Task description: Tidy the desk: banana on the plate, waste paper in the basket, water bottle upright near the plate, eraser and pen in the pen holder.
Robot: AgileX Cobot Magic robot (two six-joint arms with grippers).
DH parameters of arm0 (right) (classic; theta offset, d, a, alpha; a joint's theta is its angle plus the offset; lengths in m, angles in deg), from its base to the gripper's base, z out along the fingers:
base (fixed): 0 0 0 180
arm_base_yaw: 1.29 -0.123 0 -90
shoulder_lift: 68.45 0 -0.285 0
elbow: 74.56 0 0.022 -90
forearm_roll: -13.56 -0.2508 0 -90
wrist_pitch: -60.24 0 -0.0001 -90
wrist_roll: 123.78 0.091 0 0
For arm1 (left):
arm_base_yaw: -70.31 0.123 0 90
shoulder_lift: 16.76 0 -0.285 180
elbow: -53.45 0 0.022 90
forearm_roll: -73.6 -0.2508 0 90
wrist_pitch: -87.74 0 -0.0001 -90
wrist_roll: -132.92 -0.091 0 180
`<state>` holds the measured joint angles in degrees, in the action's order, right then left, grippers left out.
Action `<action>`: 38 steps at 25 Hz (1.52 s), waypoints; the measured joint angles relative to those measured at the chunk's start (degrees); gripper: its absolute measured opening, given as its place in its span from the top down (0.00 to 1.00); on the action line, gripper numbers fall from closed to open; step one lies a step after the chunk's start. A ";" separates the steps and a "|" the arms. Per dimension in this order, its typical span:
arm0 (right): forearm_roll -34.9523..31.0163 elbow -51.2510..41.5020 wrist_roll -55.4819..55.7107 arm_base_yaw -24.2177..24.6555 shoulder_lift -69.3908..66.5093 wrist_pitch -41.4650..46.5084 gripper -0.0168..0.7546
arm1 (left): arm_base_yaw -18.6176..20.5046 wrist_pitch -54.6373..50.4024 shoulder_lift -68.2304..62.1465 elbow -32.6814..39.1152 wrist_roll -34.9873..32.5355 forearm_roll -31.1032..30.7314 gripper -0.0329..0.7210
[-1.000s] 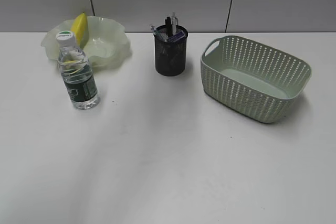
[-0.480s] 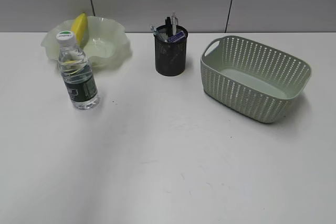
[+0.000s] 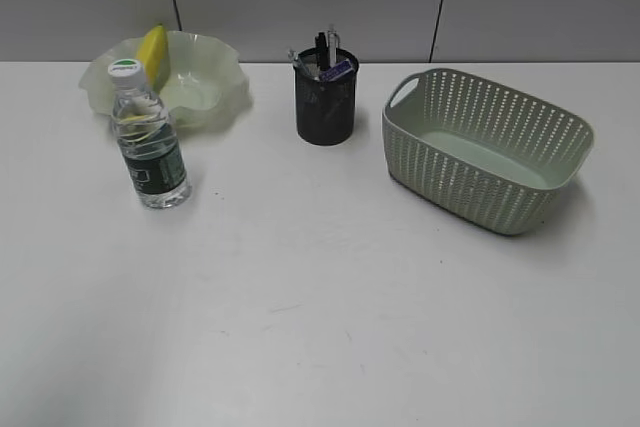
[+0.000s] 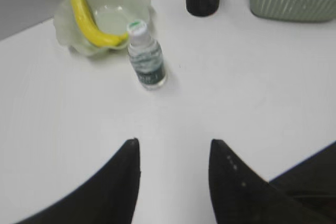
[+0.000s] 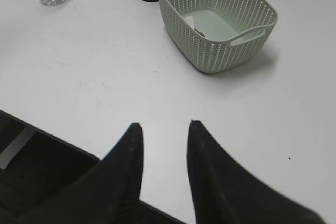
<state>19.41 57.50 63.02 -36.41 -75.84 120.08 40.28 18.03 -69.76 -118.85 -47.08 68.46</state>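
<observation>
Above the desk [image 3: 320,327], both sets of jaws hang spread and hold nothing: the left gripper [image 4: 175,150] and the right gripper [image 5: 163,127], each well apart from the items. Farther out, the water bottle [image 3: 148,137] stands upright just beside the plate [image 3: 215,82], where the banana [image 4: 89,19] lies along the rim. Pens stick out of the pen holder [image 3: 325,102], between the plate and the basket [image 3: 485,147]. Something pale lies inside the basket, too unclear to tell.
</observation>
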 joint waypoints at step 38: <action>-0.35 24.70 10.94 12.97 -97.44 -28.24 0.66 | 0.00 9.16 38.16 38.72 2.85 6.03 0.57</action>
<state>19.06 82.21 73.95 -23.44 -173.28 91.83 40.28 27.19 -31.61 -80.13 -44.23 74.49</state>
